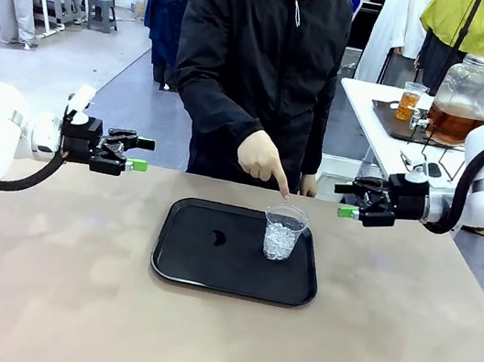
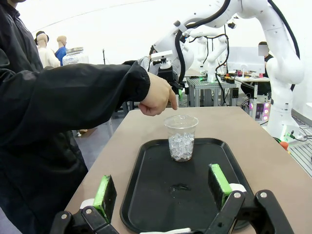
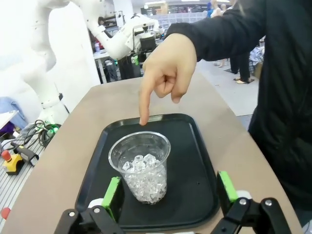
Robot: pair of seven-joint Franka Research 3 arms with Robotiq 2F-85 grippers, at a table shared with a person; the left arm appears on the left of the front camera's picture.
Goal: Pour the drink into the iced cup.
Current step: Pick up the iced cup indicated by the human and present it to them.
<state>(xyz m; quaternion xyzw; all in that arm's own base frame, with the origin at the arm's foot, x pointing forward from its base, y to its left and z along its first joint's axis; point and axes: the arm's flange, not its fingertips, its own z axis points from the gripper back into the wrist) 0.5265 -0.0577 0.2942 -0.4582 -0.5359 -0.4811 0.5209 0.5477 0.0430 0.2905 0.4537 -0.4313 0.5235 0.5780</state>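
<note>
- The left gripper [image 1: 141,154] hangs above the table's left side, well left of the tray. Its jaws stand wide apart with nothing between the green pads [image 2: 105,194].
- A black tray [image 1: 182,264] lies flat in the middle of the brown table [image 1: 40,277]. A small wet-looking mark [image 1: 220,237] sits near the tray's centre.
- The person's hand [image 1: 260,158] reaches over the far edge of the tray, index finger pointing down at the cup's far rim. Whether it touches the rim cannot be told.
- The clear plastic cup [image 1: 283,234] stands upright on the right part of the tray, ice cubes filling its lower half.
- The right gripper [image 1: 345,200] hovers just right of the tray and above the cup's height, fingers spread fully and empty.
- The drink [image 1: 451,123], amber-brown, fills the lower part of a lidded glass dispenser jar [image 1: 470,84]. The jar stands on a white side table [image 1: 367,100] at the far right, behind the right arm.
- A small cup of amber liquid [image 1: 410,100] stands just left of the jar.
</note>
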